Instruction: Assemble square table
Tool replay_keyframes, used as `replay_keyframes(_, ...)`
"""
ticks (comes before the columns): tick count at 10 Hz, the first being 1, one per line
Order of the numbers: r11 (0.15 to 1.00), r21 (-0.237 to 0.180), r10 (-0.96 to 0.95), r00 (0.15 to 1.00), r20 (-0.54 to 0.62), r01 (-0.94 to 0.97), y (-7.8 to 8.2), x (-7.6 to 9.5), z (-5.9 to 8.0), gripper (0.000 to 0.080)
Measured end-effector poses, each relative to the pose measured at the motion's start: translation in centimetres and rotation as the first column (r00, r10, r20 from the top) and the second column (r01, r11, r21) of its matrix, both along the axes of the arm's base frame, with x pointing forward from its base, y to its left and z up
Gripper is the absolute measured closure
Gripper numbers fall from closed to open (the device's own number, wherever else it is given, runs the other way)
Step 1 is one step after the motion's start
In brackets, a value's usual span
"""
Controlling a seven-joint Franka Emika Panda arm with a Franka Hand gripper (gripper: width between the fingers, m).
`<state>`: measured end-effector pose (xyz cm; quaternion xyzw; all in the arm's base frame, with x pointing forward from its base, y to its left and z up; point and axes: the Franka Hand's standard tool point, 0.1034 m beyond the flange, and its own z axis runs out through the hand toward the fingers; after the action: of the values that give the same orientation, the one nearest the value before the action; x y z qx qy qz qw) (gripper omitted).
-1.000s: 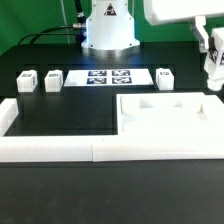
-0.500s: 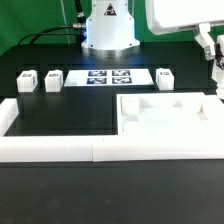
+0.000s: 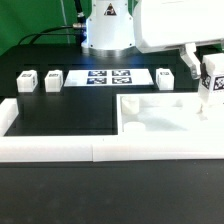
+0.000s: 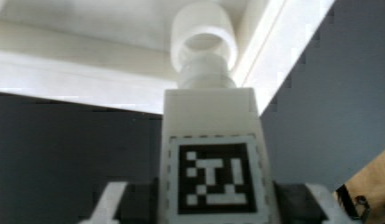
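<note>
The hand (image 4: 210,205) clamps a leg post (image 3: 210,90) at its tagged body — light, stiff, probably slick plastic — above the tabletop (image 3: 160,130).

Exterior view: the arm's white housing (image 3: 175,25) fills the upper right of the frame, cut off by the top and right edges. The robot base (image 3: 108,25), top centre, is cropped by the top edge. The gripper (image 3: 205,72) is partly hidden by the housing and by the held leg post (image 3: 210,85). Whether that post's lower end touches the tabletop (image 3: 170,125) cannot be told; the tabletop runs out of frame at the exterior view's right. Patterns on the three loose leg posts (image 3: 53,77) are too small to read. Wrist view: everything is soft. The held leg post's pattern is blurred, the fingers (image 4: 114,205) are cropped by the picture's edge, and an orange-brown shape (image 4: 372,190) is unidentifiable.
</note>
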<state>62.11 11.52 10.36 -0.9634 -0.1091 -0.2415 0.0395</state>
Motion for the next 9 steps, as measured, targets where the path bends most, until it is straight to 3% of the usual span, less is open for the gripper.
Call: replay_keyframes(9, 1.0, 0.004, -0.002, 1.0, -0.006, 0.002, 0.1, -0.3, -2.8, 0.0508)
